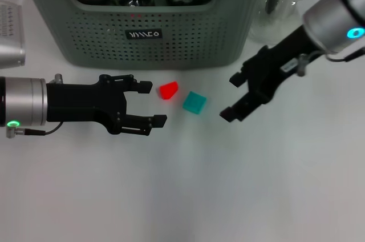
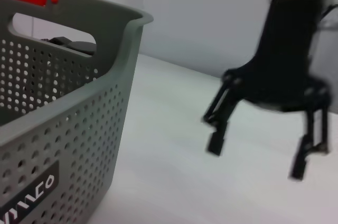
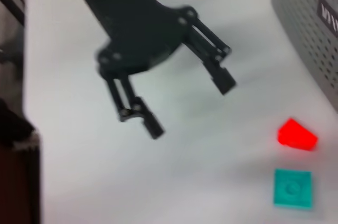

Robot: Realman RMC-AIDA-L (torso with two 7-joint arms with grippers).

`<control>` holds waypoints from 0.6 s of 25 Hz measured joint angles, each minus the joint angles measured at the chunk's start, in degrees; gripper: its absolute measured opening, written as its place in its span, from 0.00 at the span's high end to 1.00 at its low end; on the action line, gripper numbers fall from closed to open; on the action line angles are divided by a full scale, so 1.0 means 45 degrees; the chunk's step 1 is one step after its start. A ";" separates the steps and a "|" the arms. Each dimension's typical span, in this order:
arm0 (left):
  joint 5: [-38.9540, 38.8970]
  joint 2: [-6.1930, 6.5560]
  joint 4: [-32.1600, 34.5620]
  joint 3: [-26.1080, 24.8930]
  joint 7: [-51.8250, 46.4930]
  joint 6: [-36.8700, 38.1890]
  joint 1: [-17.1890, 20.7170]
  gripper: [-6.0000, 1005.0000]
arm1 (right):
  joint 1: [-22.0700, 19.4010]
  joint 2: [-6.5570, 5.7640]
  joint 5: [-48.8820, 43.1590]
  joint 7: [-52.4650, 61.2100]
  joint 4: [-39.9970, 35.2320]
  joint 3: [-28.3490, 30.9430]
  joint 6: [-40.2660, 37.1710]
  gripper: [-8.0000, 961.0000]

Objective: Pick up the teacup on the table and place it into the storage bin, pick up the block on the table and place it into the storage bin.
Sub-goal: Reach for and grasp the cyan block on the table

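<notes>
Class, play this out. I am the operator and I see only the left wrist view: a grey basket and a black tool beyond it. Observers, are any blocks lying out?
Observer: Yes. A red block and a teal block lie close together in front of the storage bin.
Operator: Where is my own arm's tool?
Observer: The left tool is open, beside the red block, on the side away from the teal one.
Operator: And the tool I can see?
Observer: That is the right tool; it is just past the teal block, so the two blocks sit between the tools.
</notes>
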 joint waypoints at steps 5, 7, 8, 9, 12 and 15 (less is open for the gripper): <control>0.0002 0.0000 0.0003 -0.0004 0.0000 -0.0004 -0.0028 0.14 | 0.0538 0.0031 0.0037 -0.0001 0.1819 -0.1310 0.2461 0.03; 0.0002 0.0008 -0.0024 -0.0017 0.0000 -0.0003 -0.0045 0.14 | 0.0788 0.0078 0.0103 0.0014 0.2497 -0.1875 0.3587 0.03; 0.0002 0.0012 -0.0041 -0.0020 0.0000 -0.0004 -0.0056 0.14 | 0.0864 0.0093 0.0163 0.0014 0.2708 -0.2081 0.3984 0.03; 0.0002 0.0015 -0.0046 -0.0020 0.0000 -0.0003 -0.0058 0.14 | 0.0941 0.0117 0.0332 0.0013 0.2983 -0.2367 0.4478 0.03; 0.0002 0.0018 -0.0052 -0.0019 0.0000 -0.0003 -0.0062 0.14 | 0.1069 0.0131 0.0990 -0.0003 0.3556 -0.3346 0.5808 0.03; 0.0002 0.0020 -0.0052 -0.0020 0.0000 -0.0002 -0.0064 0.14 | 0.1109 0.0138 0.1400 0.0051 0.3906 -0.4102 0.6634 0.03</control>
